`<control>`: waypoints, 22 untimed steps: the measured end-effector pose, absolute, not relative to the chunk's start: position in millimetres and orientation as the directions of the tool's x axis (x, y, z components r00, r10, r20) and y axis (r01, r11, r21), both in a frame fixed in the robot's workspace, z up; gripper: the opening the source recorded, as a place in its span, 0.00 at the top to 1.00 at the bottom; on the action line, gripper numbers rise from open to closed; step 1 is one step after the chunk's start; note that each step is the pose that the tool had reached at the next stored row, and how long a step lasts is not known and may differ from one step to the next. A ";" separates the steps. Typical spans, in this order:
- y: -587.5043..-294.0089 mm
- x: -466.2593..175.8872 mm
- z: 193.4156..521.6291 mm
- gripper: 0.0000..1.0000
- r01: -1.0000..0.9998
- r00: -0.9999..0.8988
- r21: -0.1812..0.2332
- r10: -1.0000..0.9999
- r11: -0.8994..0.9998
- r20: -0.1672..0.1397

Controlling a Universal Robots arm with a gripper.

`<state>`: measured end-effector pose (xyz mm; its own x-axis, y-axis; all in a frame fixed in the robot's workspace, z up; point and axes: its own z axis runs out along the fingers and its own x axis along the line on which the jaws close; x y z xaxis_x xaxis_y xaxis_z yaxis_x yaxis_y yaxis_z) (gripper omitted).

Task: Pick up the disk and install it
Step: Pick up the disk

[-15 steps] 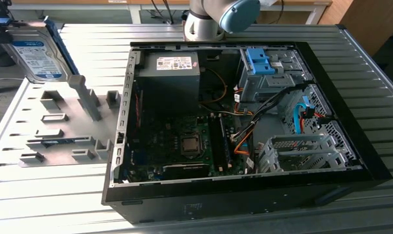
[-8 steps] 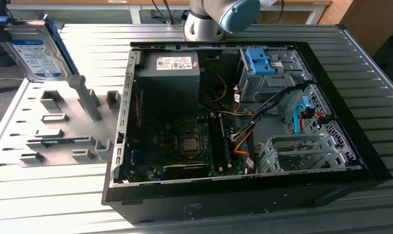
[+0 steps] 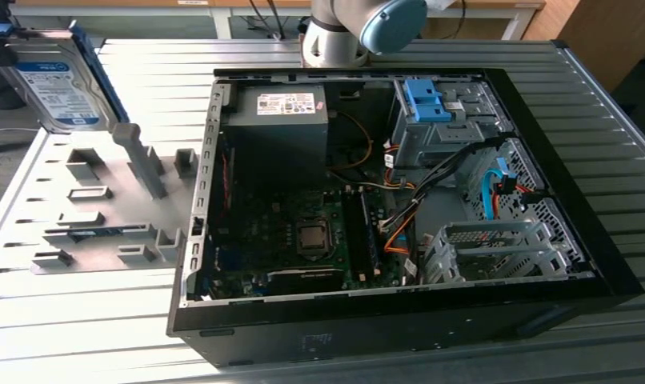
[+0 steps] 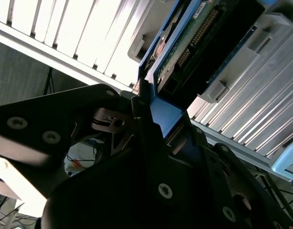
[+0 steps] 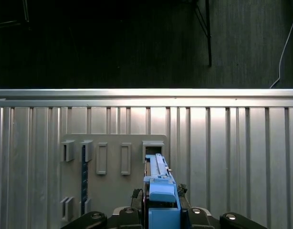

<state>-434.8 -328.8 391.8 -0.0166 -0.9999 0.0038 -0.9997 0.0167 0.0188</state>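
Labels on the disk [image 3: 56, 84] and grey box [image 3: 280, 132] are unreadable.

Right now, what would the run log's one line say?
gripper: shut on disk | disk: on edge over fixture plate | computer case: open

In the exterior view the arm [image 3: 344, 32] shows a grey joint with a pale blue cap at twelve o'clock. The gripper [image 5: 162, 202] has its dark fingers [image 4: 142, 114] pressed against both sides of the disk [image 5: 161, 188] (gripped at its blue-railed end), which shows edge-on in the first wrist view.
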 end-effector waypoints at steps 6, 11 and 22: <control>-328.8 -434.8 395.1 0.64 -1.000 -0.017 0.019 -1.000 0.017 0.004; -328.8 -434.8 397.2 0.64 -1.000 -0.017 0.019 -1.000 0.017 0.004; -328.9 -434.8 406.6 0.64 -1.000 -0.017 0.019 -1.000 0.017 0.004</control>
